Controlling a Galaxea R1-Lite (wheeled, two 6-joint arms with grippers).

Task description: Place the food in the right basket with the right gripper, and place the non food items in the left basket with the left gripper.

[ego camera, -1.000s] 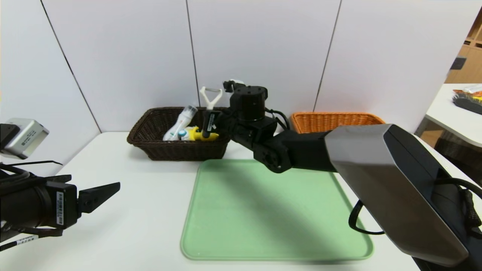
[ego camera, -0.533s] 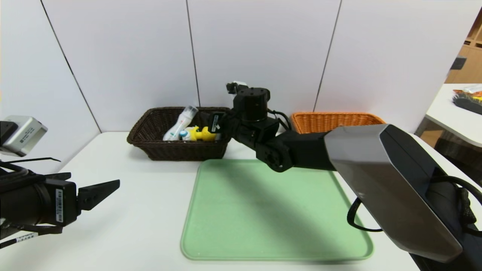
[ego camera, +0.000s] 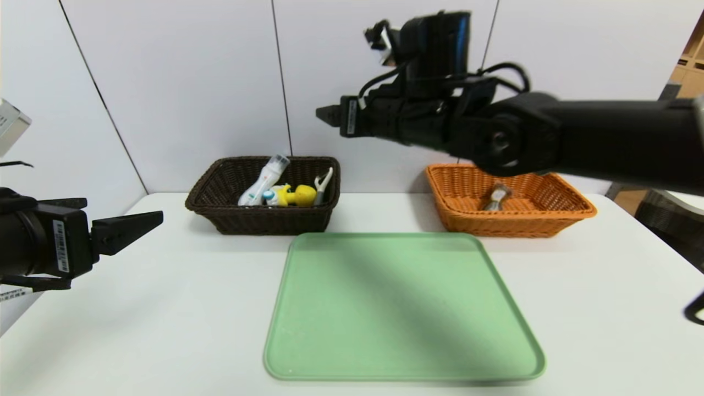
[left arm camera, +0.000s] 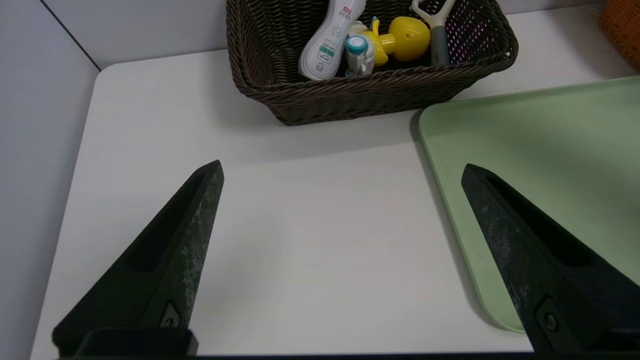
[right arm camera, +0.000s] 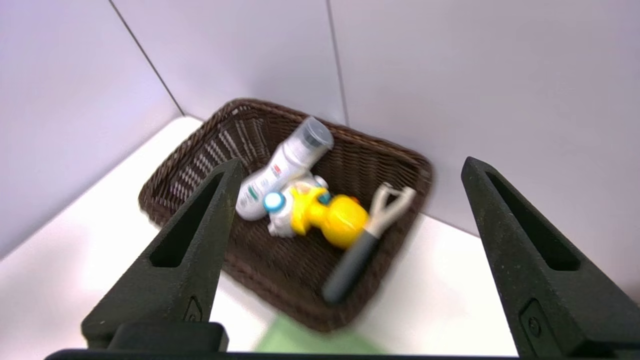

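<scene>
Food snack [ego camera: 496,197] lies in the orange basket [ego camera: 459,204], its detail hard to make out; the right arm obscures that basket's back rim. Right end effector [ego camera: 324,114], above and near the dark basket [ego camera: 269,220], is released, 2 fingers spread. Left end effector [left arm camera: 342,172], released, hovers over the bench [ego camera: 192,308].

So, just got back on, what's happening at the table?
Nothing is being held. The right gripper hangs open above and to the right of the dark brown basket; the left gripper is open over the white table, left of the green tray. The dark basket holds a white bottle, the yellow duck toy and the grey-handled peeler. The wrapped snack lies in the orange basket. Sorting looks finished.
</scene>
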